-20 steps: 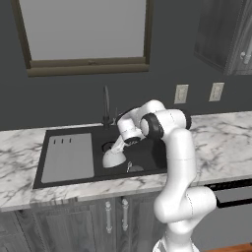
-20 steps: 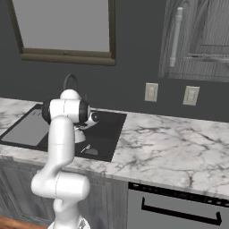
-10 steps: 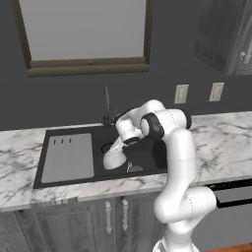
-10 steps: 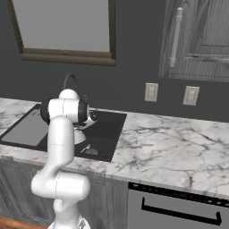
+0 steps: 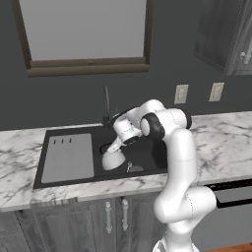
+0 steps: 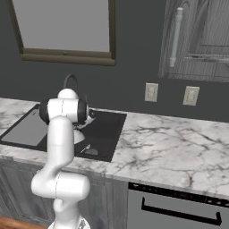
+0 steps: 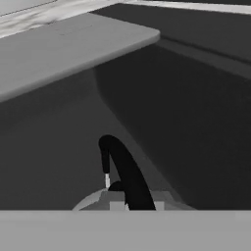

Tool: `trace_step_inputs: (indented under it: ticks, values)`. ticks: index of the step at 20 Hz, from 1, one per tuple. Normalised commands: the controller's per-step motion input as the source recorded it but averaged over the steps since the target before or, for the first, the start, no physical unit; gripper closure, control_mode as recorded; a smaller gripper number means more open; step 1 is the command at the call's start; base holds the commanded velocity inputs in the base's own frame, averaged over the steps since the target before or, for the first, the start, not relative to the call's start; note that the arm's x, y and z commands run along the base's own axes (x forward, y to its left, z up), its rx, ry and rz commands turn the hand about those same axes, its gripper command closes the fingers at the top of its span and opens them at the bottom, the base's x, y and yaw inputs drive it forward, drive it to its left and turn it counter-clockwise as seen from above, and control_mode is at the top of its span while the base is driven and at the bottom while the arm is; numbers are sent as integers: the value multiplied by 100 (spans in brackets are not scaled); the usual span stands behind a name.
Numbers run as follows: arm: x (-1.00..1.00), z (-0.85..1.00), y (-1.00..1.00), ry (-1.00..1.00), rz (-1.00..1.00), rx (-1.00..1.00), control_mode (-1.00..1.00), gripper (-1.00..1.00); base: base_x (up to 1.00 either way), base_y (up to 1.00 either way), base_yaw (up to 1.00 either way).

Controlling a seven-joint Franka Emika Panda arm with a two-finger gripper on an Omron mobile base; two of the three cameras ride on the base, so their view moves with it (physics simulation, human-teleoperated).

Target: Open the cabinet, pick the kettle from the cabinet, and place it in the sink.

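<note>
No readable writing anywhere. The kettle (image 5: 112, 159) is down inside the black sink (image 5: 147, 152), right beside the grey drainboard (image 5: 68, 157). The gripper (image 5: 116, 147) sits right above its dark arched handle (image 7: 125, 171), but I can't tell whether the fingers are clamped or loose. Faucet (image 5: 106, 104) stands behind; cabinet (image 6: 197, 40) up right.

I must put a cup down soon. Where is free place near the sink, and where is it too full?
Free: the marble counter right of the sink, and the drainboard. Crowded: the basin's middle, where the gripper holds the kettle.
</note>
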Motion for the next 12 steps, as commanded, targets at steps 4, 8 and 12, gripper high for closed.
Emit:
trace_step_inputs:
  ticks: [4,8,12]
  values:
    - [-38,-35,4,6,0,0,-100,100,0,0,0]
    - [-40,-35,1,5,0,0,-100,100,0,0,0]
    - [-38,-39,0,4,0,0,-100,100,0,0,0]
